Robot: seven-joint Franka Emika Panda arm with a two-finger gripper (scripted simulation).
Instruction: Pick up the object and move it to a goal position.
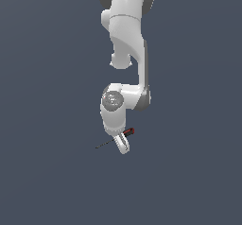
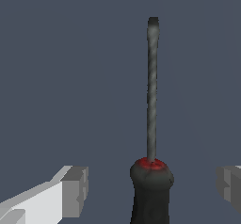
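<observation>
Screwdriver (image 2: 151, 124) light, rigid, thin shaft slippery; grip thick red-black handle. Gripper (image 2: 150, 190) jaws spread wide, straddling handle, not touching.

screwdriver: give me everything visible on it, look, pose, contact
The screwdriver is small, with a thin dark metal-looking shaft ending in a flat tip and a black handle with a red collar where the shaft enters. In the exterior view it lies tilted, red end toward that view's right, shaft pointing down-left. In the wrist view it sits between the open claw fingers, with gaps on both sides; neither finger touches it. Whether it rests on the floor is unclear.
</observation>
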